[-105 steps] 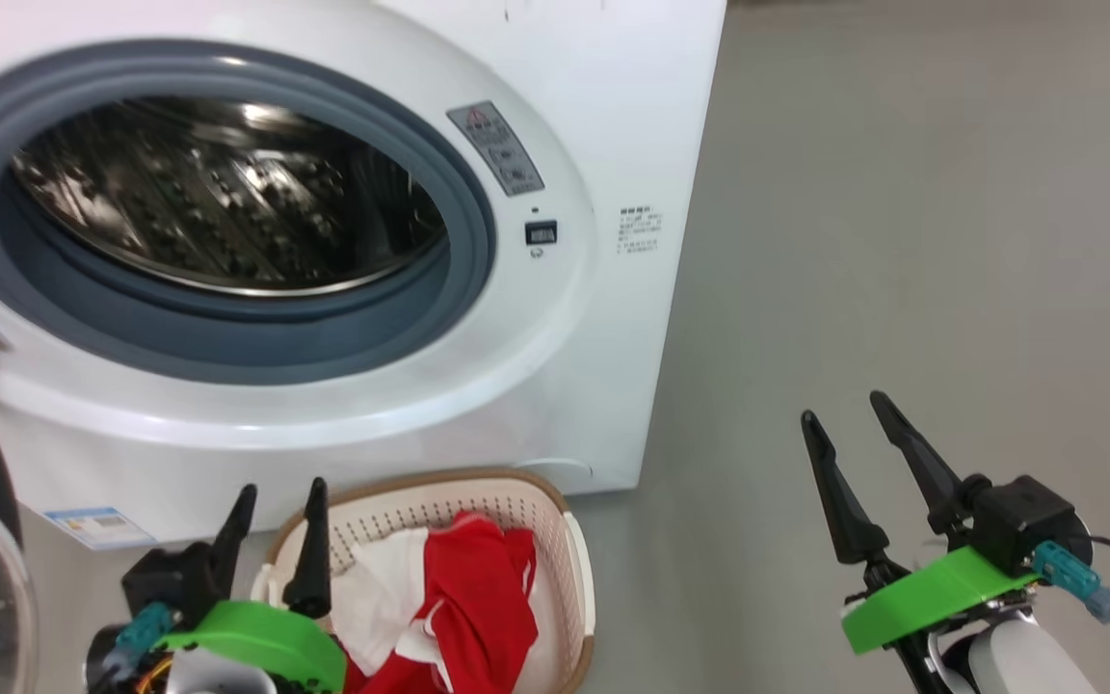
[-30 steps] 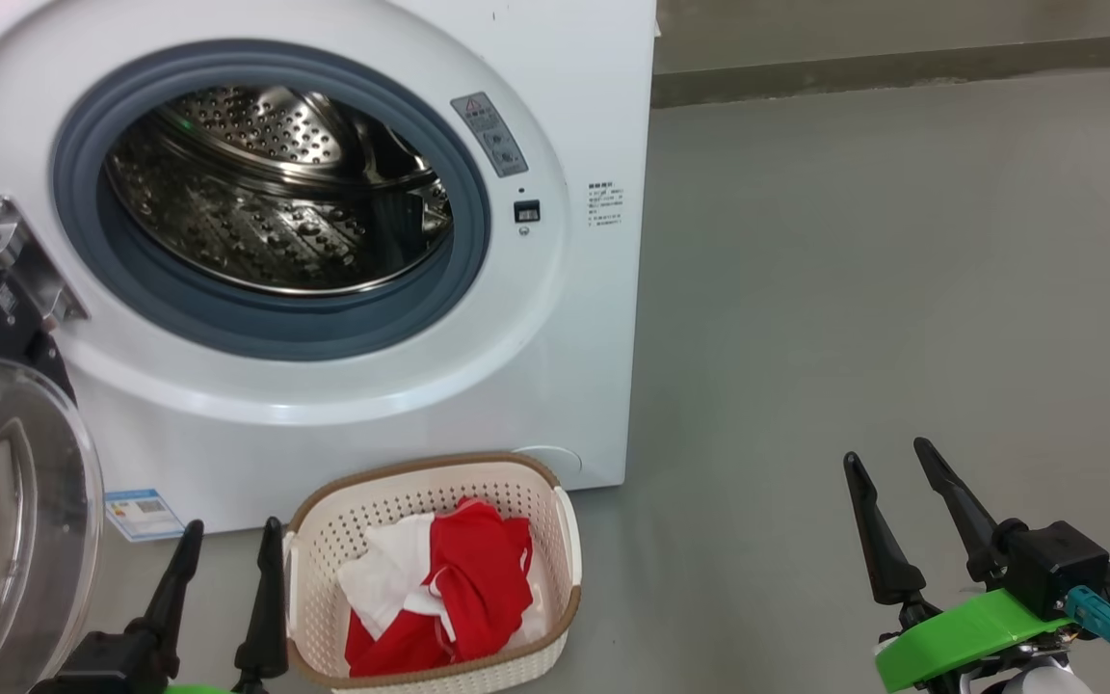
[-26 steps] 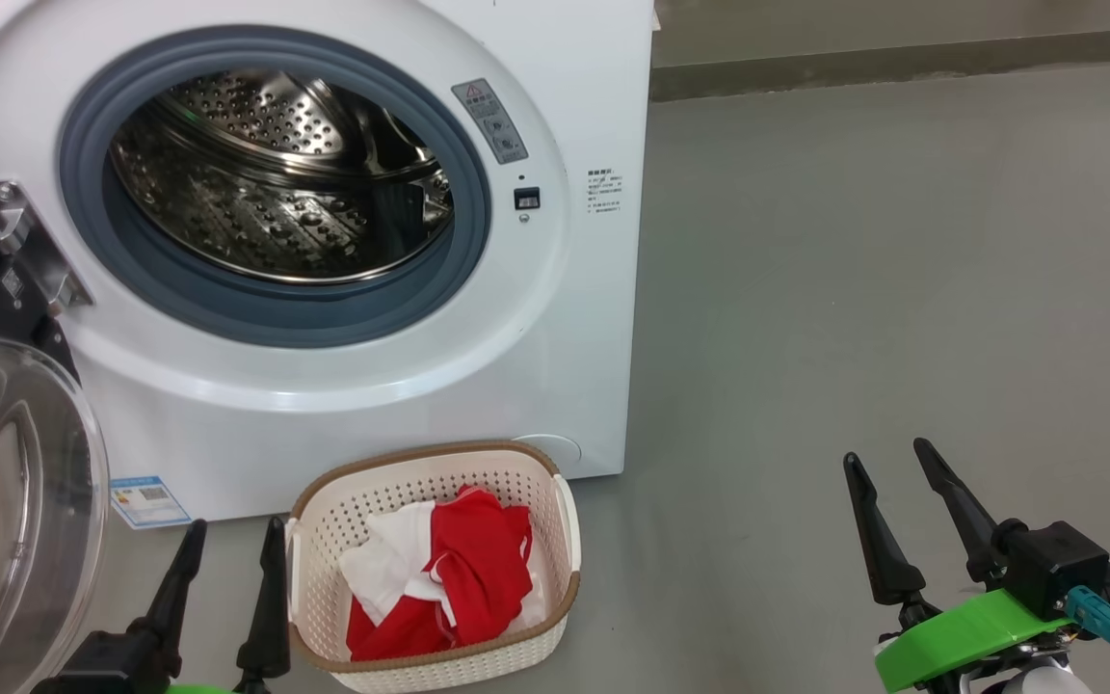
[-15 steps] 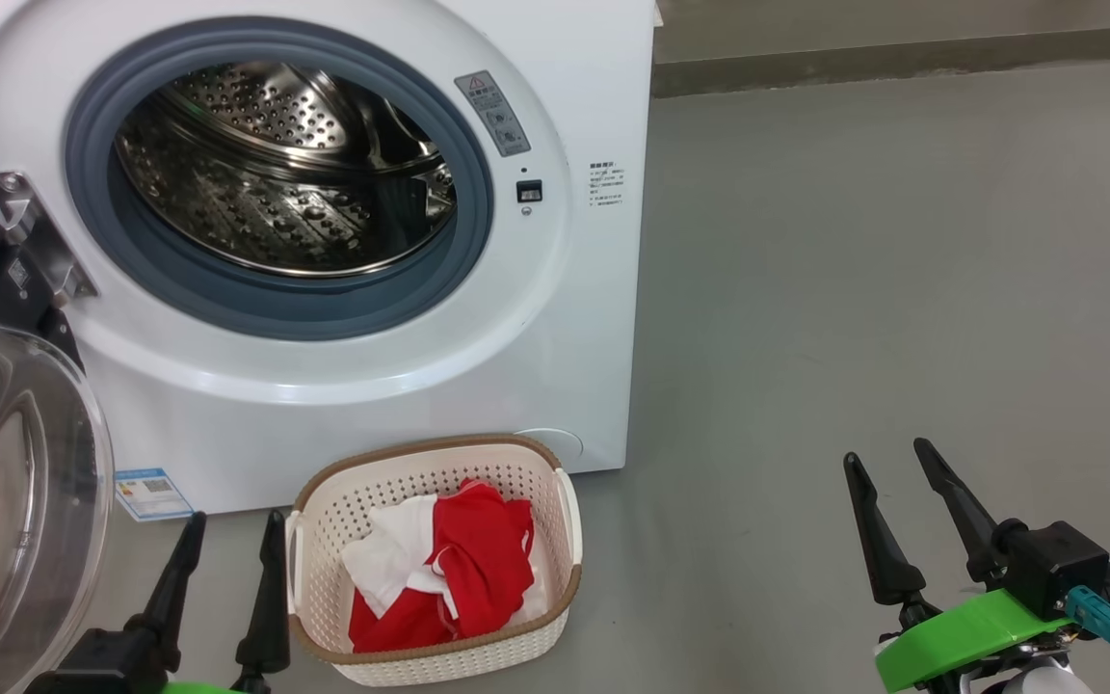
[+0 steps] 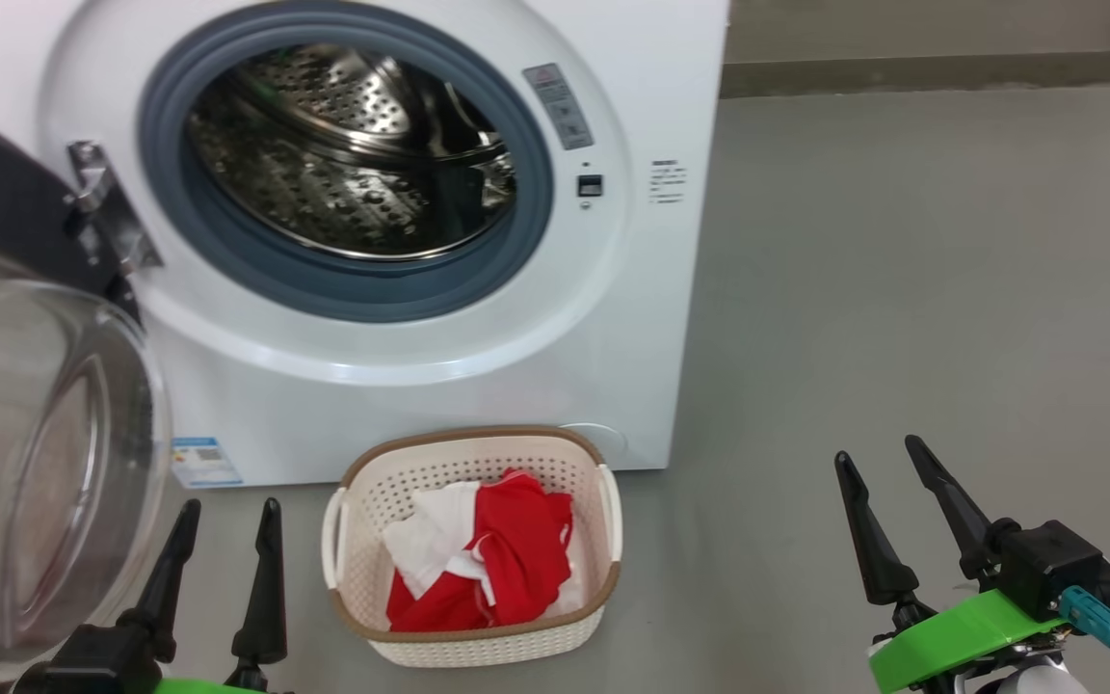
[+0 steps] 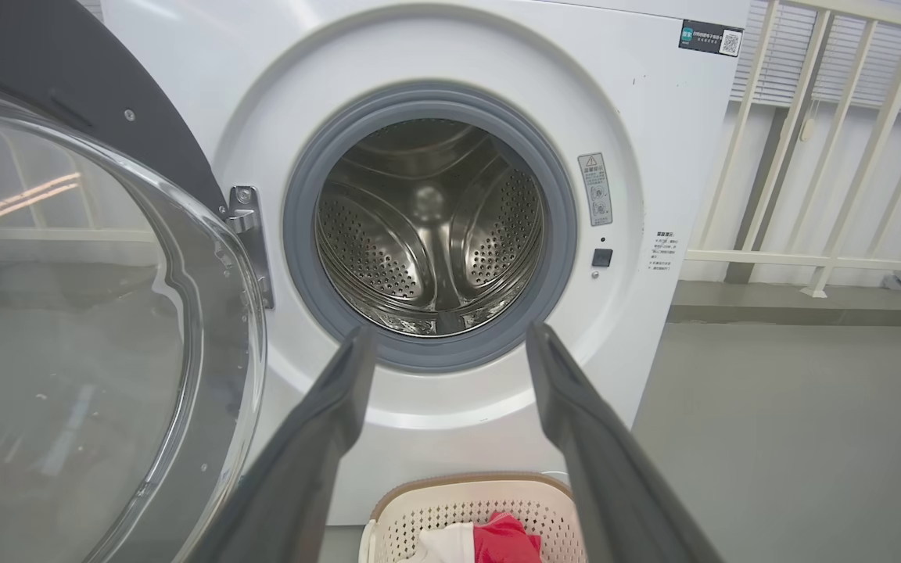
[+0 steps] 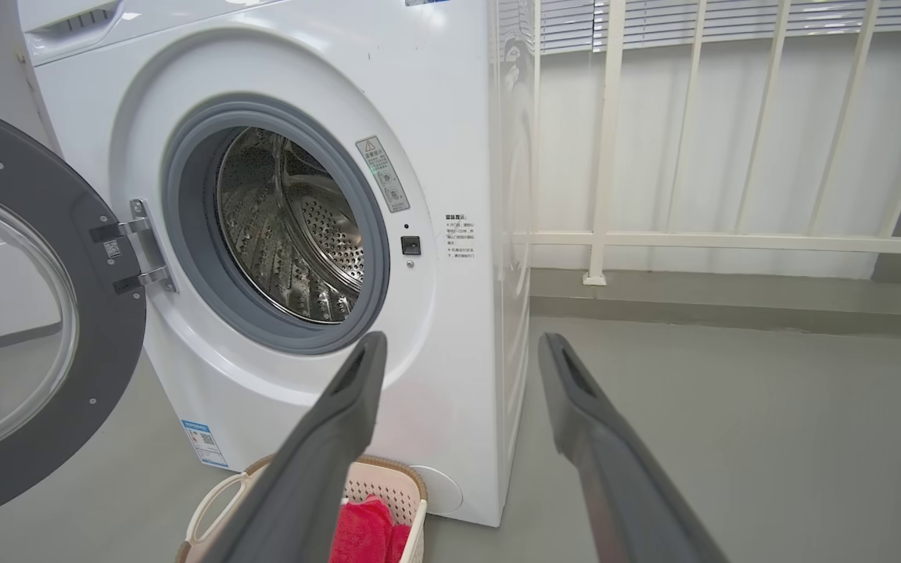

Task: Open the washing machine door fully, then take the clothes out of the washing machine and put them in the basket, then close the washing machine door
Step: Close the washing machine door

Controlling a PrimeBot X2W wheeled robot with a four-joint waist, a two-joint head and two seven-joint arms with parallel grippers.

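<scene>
Both our grippers stand wide apart and hold nothing: the left gripper (image 5: 231,505) at the lower left of the head view, the right gripper (image 5: 876,450) at the lower right. The clothes (image 5: 507,559) lie in the basket (image 5: 478,648) at bottom centre, on the floor (image 5: 902,289) just in front of the washing machine (image 5: 632,328). Its drum (image 5: 353,164) looks bare, so we judge that only closing the door (image 5: 44,443) — swung out at the left edge — is left. A push on its bulging middle could slide off, a weak one might not latch, and a low sweep could knock the basket. The frame cuts off the door's outer edge, and the drum's near floor hides behind the grey ring (image 5: 536,193) — a small garment could lie there.
</scene>
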